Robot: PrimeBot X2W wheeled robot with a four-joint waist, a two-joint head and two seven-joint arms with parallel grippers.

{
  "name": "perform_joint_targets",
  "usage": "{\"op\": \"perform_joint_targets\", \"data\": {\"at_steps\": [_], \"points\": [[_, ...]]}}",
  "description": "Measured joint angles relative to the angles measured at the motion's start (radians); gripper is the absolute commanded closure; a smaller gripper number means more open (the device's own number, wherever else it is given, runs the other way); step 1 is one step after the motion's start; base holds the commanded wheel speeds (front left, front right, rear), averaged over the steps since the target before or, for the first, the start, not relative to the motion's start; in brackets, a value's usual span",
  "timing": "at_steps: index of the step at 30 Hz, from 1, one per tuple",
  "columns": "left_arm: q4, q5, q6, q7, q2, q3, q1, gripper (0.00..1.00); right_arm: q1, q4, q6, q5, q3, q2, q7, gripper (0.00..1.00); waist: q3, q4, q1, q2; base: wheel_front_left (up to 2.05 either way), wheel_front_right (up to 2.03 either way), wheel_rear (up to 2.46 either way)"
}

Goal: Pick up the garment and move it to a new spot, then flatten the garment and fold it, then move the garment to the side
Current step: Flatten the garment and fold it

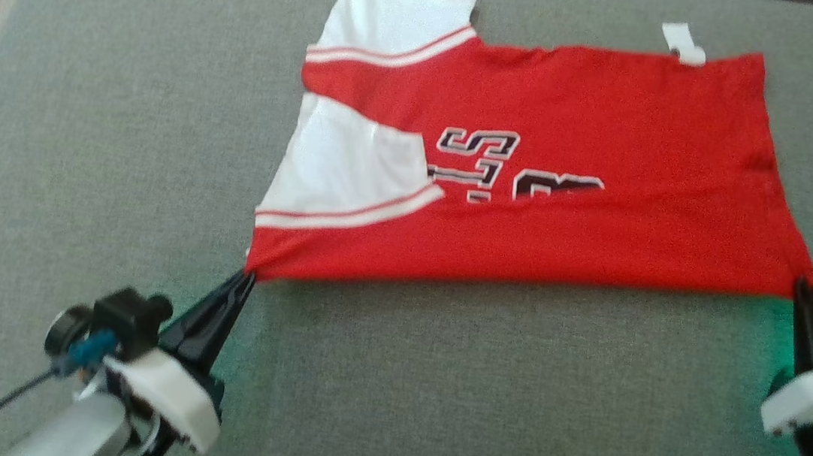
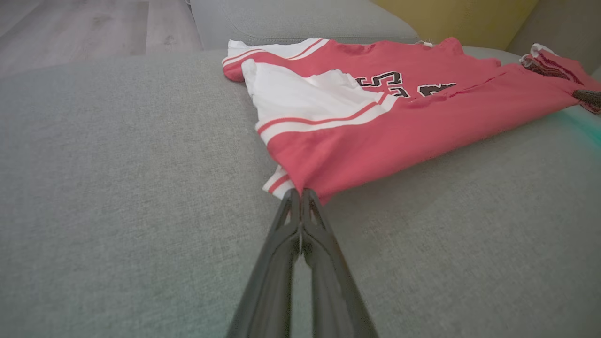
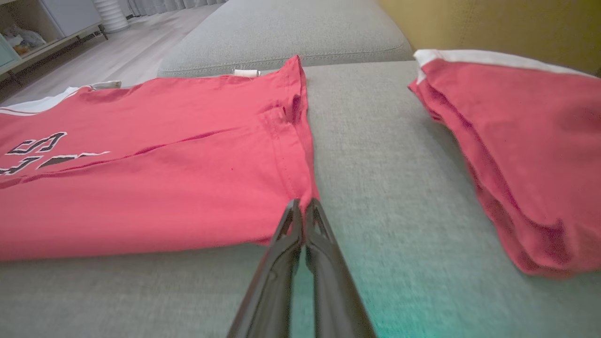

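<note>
On the grey couch cushion (image 1: 124, 115), a red and white jersey (image 1: 572, 162) lay folded lengthwise into a flat band, running across the head view. White sleeve panels with red stripes sat at the robot's left end, the plain red hem at its right. Black lettering outlined in white showed at the middle, partly cut off by the fold. A small white tag (image 1: 683, 44) stuck out past the far edge, near the hem end.

Left gripper (image 1: 246, 279): fingers pressed together, tips pinched on the near corner of the jersey at the sleeve end. The left wrist view showed red cloth and a bit of striped trim bunched right at the tips.

Right gripper (image 1: 802, 288): fingers likewise closed, tips clamped on the near corner at the hem end, where the stitched edge met the cushion.

The near edge of the jersey ran almost straight between the two grippers.

A second red garment (image 3: 516, 141) with white trim lay folded on the cushion to the right, apart from the jersey. Pale wood floor (image 2: 70, 28) showed beyond the couch.
</note>
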Motion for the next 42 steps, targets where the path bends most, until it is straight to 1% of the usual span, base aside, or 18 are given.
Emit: {"op": "perform_joint_targets", "data": {"at_steps": [3, 8, 12, 15, 16, 17, 18, 19, 20, 23, 26, 27, 29, 32, 33, 36, 39, 42], "points": [[-0.030, -0.005, 0.010, -0.004, 0.019, -0.005, 0.063, 1.00, 0.084, -0.038, 0.000, 0.009, -0.001, -0.013, -0.002, 1.00, -0.024, -0.005, 0.0000, 0.0000, 0.00, 0.00, 0.00], [-0.095, -0.020, 0.049, -0.002, 0.053, -0.029, 0.187, 1.00, 0.242, -0.106, 0.000, 0.016, -0.025, -0.027, -0.017, 1.00, -0.057, -0.017, -0.0001, 0.0000, 0.00, 0.00, 0.00], [-0.126, -0.023, 0.068, -0.007, 0.063, -0.035, 0.244, 1.00, 0.345, -0.146, 0.000, 0.016, -0.049, -0.022, -0.018, 1.00, -0.075, -0.017, -0.0002, 0.0000, 0.00, 0.00, 0.00], [-0.128, -0.027, 0.069, -0.007, 0.064, -0.045, 0.269, 1.00, 0.403, -0.175, 0.000, 0.007, -0.076, -0.007, -0.014, 1.00, -0.080, -0.018, -0.0001, 0.0000, 0.00, 0.00, 0.00], [-0.128, -0.027, 0.074, -0.007, 0.064, -0.048, 0.273, 1.00, 0.414, -0.182, 0.000, 0.007, -0.090, 0.004, -0.007, 0.68, -0.081, -0.019, -0.0002, 0.0000, 0.00, 0.00, 0.00], [-0.129, -0.027, 0.078, -0.008, 0.062, -0.049, 0.274, 1.00, 0.420, -0.190, 0.000, 0.001, -0.100, 0.013, -0.003, 0.00, -0.080, -0.021, -0.0002, 0.0000, 0.00, 0.00, 0.00], [-0.131, -0.033, 0.078, -0.006, 0.061, -0.050, 0.275, 0.70, 0.422, -0.198, 0.000, -0.008, -0.105, 0.021, 0.004, 0.00, -0.078, -0.022, -0.0001, 0.0000, 0.00, 0.00, 0.00], [-0.133, -0.037, 0.078, -0.003, 0.061, -0.052, 0.275, 0.10, 0.422, -0.209, 0.000, -0.013, -0.111, 0.028, 0.012, 0.00, -0.076, -0.023, -0.0001, 0.0000, 0.00, 0.00, 0.00], [-0.139, -0.037, 0.078, 0.010, 0.063, -0.054, 0.274, 0.00, 0.422, -0.223, 0.000, -0.017, -0.118, 0.034, 0.015, 0.00, -0.071, -0.024, -0.0002, 0.0000, 0.00, 0.00, 0.00], [-0.172, -0.007, 0.082, 0.082, 0.085, -0.073, 0.245, 0.00, 0.417, -0.266, 0.000, -0.044, -0.150, 0.044, 0.015, 0.00, -0.047, -0.028, 0.0000, 0.0000, 0.00, 0.00, 0.00], [-0.242, 0.032, 0.086, 0.142, 0.120, -0.067, 0.145, 0.00, 0.406, -0.299, 0.000, -0.071, -0.205, 0.057, 0.028, 0.00, -0.022, -0.033, 0.0001, 0.0000, 0.00, 0.00, 0.00], [-0.242, 0.032, 0.086, 0.142, 0.120, -0.067, 0.145, 0.00, 0.406, -0.299, 0.000, -0.071, -0.205, 0.057, 0.028, 0.00, -0.022, -0.033, 0.0001, 0.0000, 0.00, 0.00, 0.00], [-0.289, 0.053, 0.084, 0.170, 0.131, -0.053, 0.045, 0.00, 0.390, -0.322, 0.000, -0.092, -0.221, 0.077, 0.037, 0.00, -0.005, -0.037, 0.0001, 0.0000, 0.00, 0.00, 0.00], [-0.311, 0.077, 0.049, 0.228, 0.131, -0.026, -0.124, 0.00, 0.352, -0.364, 0.000, -0.120, -0.221, 0.099, 0.055, 0.00, 0.026, -0.045, 0.0002, 0.0000, 0.00, 0.00, 0.00], [-0.289, 0.035, 0.013, 0.272, 0.110, 0.006, -0.227, 0.00, 0.316, -0.389, 0.000, -0.124, -0.205, 0.107, 0.057, 0.00, 0.051, -0.053, 0.0002, 0.0000, 0.00, 0.00, 0.00], [-0.194, -0.004, -0.049, 0.371, 0.083, 0.010, -0.377, 0.00, 0.257, -0.421, 0.000, -0.141, -0.173, 0.128, 0.058, 0.00, 0.091, -0.073, 0.0002, 0.0000, 0.00, 0.00, 0.00], [-0.069, -0.040, -0.080, 0.491, 0.060, 0.005, -0.525, 0.00, 0.213, -0.436, 0.000, -0.147, -0.126, 0.139, 0.059, 0.00, 0.133, -0.100, 0.0003, 0.0000, 0.00, 0.00, 0.00], [0.039, -0.066, -0.092, 0.584, 0.054, 0.002, -0.653, 0.00, 0.176, -0.437, 0.000, -0.147, -0.086, 0.138, 0.057, 0.00, 0.169, -0.137, 0.0003, 0.0000, 0.00, 0.00, 0.00]]}}
